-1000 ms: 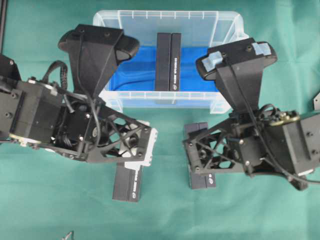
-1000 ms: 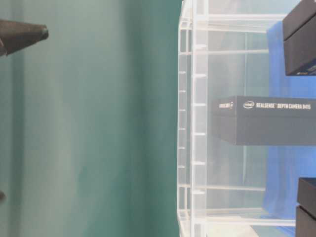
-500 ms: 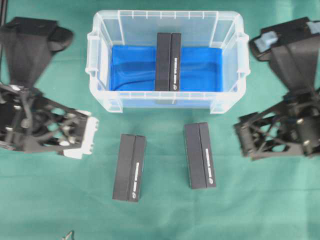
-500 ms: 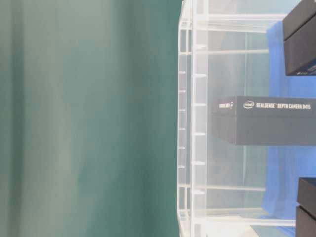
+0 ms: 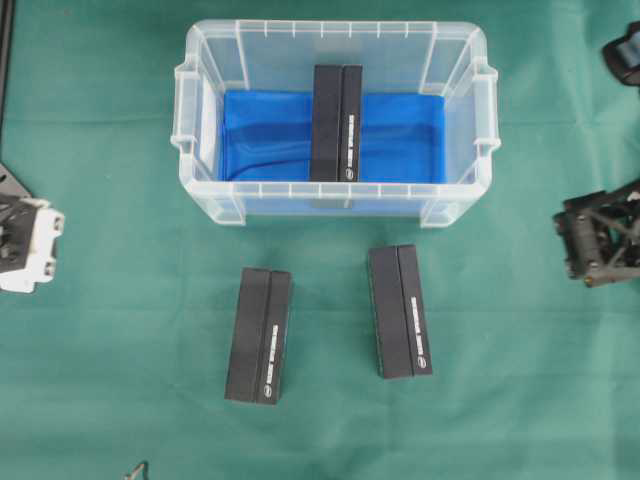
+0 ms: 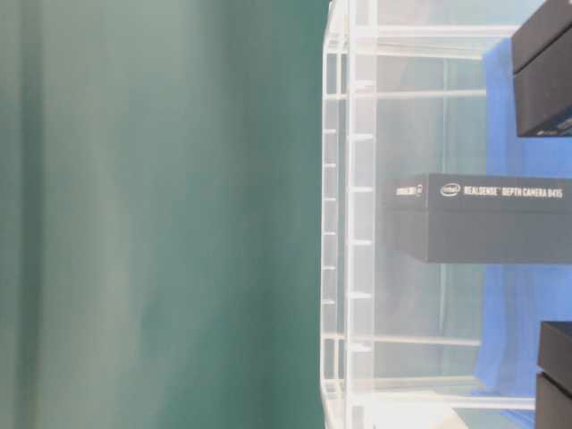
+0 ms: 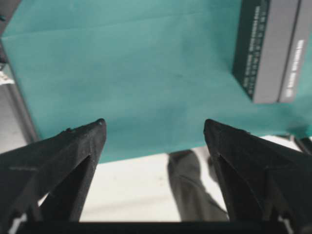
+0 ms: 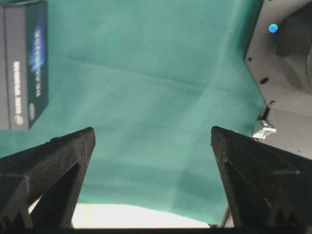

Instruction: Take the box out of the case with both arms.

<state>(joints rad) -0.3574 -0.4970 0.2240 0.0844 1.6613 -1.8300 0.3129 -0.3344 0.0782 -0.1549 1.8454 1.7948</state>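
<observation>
Your case (image 5: 205, 190) sits at the far middle of the counter (image 5: 120, 400), which is covered in green cloth. It is a clear plastic bin with a rimmed edge, and a blue sheet (image 5: 270, 140) lines its floor. One dark box (image 5: 336, 122) stands on its long edge inside, at mid-width, running from the far wall to the near wall; white lettering shows on its upper face. In the table-level view the same box (image 6: 478, 217) shows through the clear wall, the print reading "RealSense Depth Camera D415".

Two more boxes lie outside on the cloth, in front of the case. The left box (image 5: 259, 335) rests near the case's left half. The right box (image 5: 400, 310) lies near its right half. They are well apart from each other, and neither touches the case.

Your left gripper (image 7: 152, 127) has its jaws spread wide with nothing between them; only cloth and the counter edge show below, and a box corner shows at the upper right of that view. Your right gripper (image 8: 152, 134) is likewise spread wide and holds nothing, hanging over bare cloth. In the overhead view both arms show only at the side edges, left (image 5: 25, 240) and right (image 5: 600, 235), well apart from the case.
</observation>
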